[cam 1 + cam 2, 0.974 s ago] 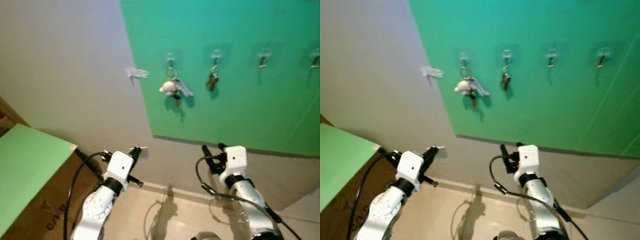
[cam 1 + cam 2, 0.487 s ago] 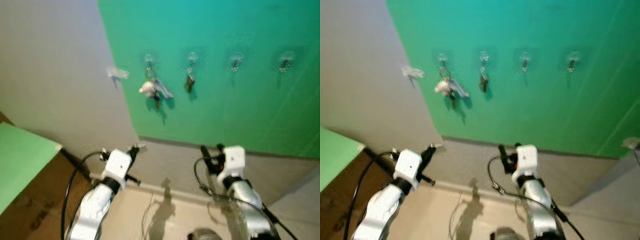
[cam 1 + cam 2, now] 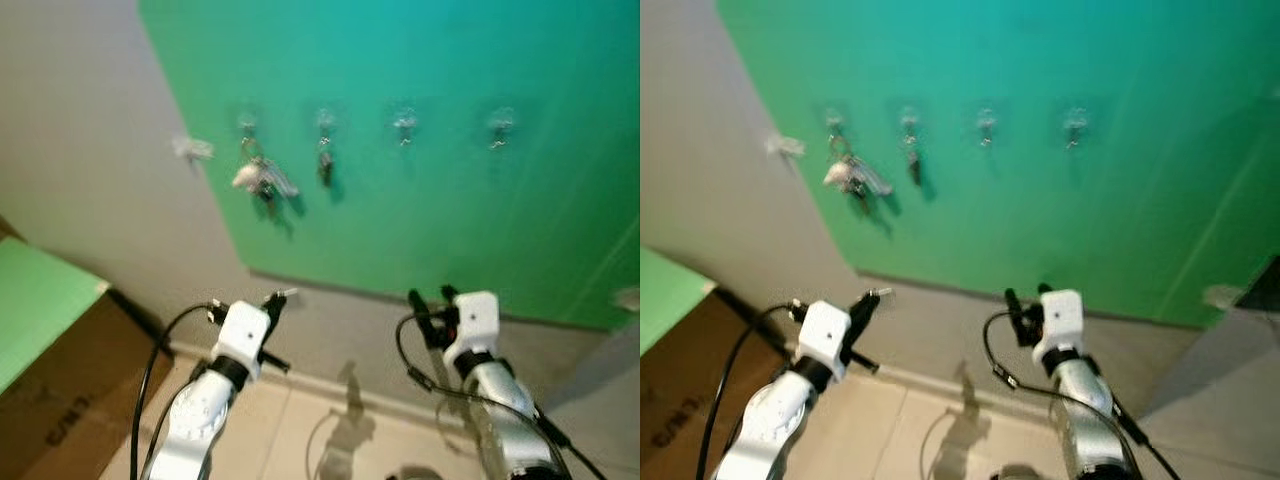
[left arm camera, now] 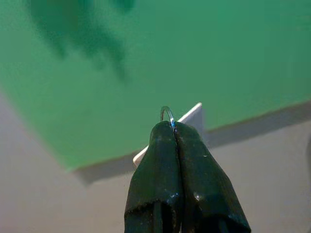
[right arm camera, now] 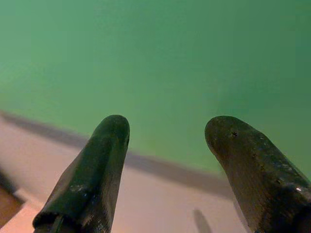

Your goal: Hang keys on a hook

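I'm holding a key ring point(image 4: 167, 114) with a pale flat tag point(image 4: 190, 118) pinched at the very tips of the left gripper point(image 4: 173, 130), whose fingers are closed tight together; in the left wrist view just an arc of the ring and a corner of the tag are poking out past the tips. In the head views the left gripper point(image 3: 274, 298) is hovering low, well below the row of hooks on the green wall panel point(image 3: 420, 220), with the tag sticking out toward the wall.

The right gripper point(image 5: 165, 133) is idling with its fingers spread wide and nothing between them, pointing at the panel's lower edge.

Up on the panel I'm seeing four hooks. The leftmost one is carrying a bunch of keys point(image 3: 262, 180), the second a small dark key point(image 3: 325, 168), and the third hook point(image 3: 404, 124) and fourth hook point(image 3: 500, 127) are looking free, though the picture is blurred enough that I can't be sure.

What's worrying me: the grip is only on the tip, so a bump against the wall could be twisting the ring out and dropping it to the floor. The ring opening is small too, so a slightly off approach would be missing the hook, or knocking the keys off the neighbouring one.
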Robot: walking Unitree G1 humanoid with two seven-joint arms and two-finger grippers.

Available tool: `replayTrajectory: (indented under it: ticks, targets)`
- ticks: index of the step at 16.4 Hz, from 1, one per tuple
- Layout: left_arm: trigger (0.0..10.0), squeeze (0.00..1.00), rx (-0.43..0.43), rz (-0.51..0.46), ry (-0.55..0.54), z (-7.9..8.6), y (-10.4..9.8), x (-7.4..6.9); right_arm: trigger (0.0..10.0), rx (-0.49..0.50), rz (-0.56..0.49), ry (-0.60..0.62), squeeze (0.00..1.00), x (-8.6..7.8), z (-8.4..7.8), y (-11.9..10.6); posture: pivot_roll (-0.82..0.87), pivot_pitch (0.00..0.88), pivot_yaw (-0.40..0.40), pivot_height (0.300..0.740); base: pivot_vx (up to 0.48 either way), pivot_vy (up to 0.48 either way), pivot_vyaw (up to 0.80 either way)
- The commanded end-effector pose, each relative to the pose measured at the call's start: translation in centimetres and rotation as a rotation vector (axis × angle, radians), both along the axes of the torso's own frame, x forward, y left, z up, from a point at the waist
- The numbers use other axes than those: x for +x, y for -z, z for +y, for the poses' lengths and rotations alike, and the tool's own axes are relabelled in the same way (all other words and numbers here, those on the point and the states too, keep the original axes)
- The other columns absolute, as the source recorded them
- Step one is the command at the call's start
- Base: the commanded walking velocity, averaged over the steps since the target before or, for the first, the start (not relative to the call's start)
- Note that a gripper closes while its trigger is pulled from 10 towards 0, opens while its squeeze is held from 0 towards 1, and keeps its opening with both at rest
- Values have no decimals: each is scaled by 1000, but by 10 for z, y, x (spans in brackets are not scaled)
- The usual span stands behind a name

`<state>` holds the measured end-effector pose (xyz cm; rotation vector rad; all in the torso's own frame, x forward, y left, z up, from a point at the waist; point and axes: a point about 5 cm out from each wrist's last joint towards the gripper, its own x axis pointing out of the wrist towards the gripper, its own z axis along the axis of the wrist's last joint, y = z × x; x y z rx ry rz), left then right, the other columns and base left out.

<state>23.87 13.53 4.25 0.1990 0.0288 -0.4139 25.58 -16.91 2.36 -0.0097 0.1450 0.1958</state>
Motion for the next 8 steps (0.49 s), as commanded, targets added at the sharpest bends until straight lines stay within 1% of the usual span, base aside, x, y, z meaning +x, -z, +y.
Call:
replayTrajectory:
  ticks: [1,3,5,6,8]
  targets:
    - [0,0,9,-8,-19,9,-3,3,10000,12,-3,-15,0,0,9,0,-231,0,133,722,0,-458,0]
    - [0,0,-10,3,-31,11,-4,6,10000,9,-6,-18,0,0,9,-1,-233,0,132,722,0,-304,0]
    - [0,0,-19,22,-44,13,-2,8,10000,2,-12,-26,0,1,8,-3,-234,0,126,722,0,0,0]
    - [0,0,-29,26,-78,14,-1,11,10000,-12,-14,-31,0,5,4,-5,-230,0,104,722,0,0,0]
    - [0,0,-48,17,-110,9,1,8,10000,-43,-8,-58,0,11,-5,-9,-212,0,49,722,0,0,0]
